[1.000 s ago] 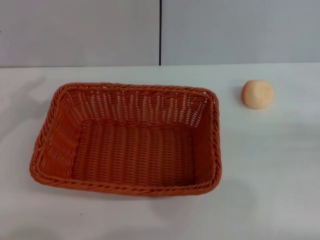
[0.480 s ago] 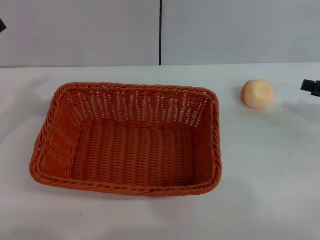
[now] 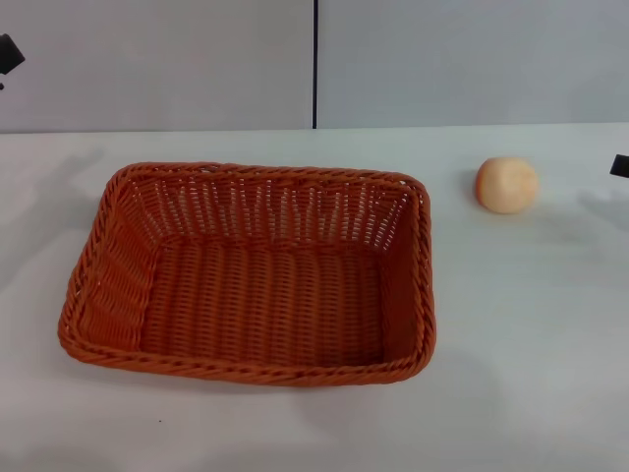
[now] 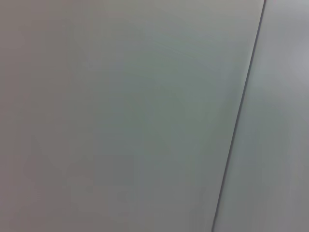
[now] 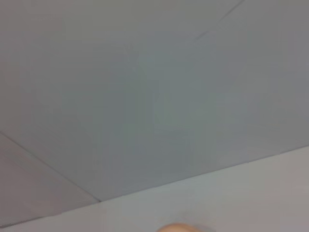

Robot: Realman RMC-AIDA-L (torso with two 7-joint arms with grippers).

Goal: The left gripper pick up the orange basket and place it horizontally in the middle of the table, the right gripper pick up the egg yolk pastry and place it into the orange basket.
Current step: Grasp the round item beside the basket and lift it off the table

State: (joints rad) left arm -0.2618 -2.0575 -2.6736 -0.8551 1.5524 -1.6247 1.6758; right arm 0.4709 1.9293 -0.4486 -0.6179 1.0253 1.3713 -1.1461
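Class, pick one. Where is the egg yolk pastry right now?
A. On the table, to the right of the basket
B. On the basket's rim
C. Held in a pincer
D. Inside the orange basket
A: the egg yolk pastry sits on the bare table, apart from the orange basket.

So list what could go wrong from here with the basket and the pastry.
1. The pastry is a smooth ball on the bare table; a glancing touch from the right gripper could roll it away.
2. The basket is wide with sloping sides; held by the left gripper at one rim, it may tilt.
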